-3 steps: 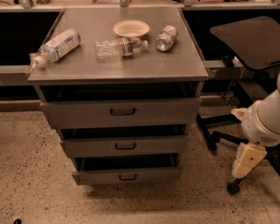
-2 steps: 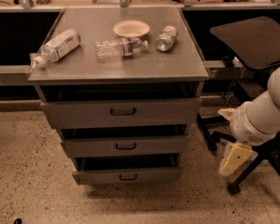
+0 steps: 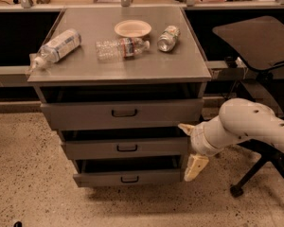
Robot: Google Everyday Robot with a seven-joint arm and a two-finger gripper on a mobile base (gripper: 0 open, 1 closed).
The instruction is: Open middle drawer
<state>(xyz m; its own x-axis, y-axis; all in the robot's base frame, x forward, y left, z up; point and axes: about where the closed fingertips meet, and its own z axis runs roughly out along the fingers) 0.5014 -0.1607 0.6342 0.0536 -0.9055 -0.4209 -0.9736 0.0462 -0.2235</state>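
Note:
The grey cabinet has three stacked drawers. The middle drawer (image 3: 94,149) is a shallow grey front with a small black loop handle (image 3: 127,148) at its centre. It sits between the taller top drawer (image 3: 85,115) and the lowest drawer (image 3: 99,178). My gripper (image 3: 190,148) is at the right end of the middle drawer's front, well to the right of the handle. It is open and empty, with one cream finger (image 3: 185,127) above and one (image 3: 197,166) below. My white arm reaches in from the right.
On the cabinet top (image 3: 146,65) lie two plastic bottles (image 3: 57,47) (image 3: 120,48), a paper plate (image 3: 132,28) and a can (image 3: 168,38). An office chair (image 3: 260,41) with a wheeled base (image 3: 236,190) stands to the right. A light tan counter runs behind.
My arm and gripper have moved left, from beside the chair to the right edge of the cabinet at the middle drawer's height. The drawers have not moved.

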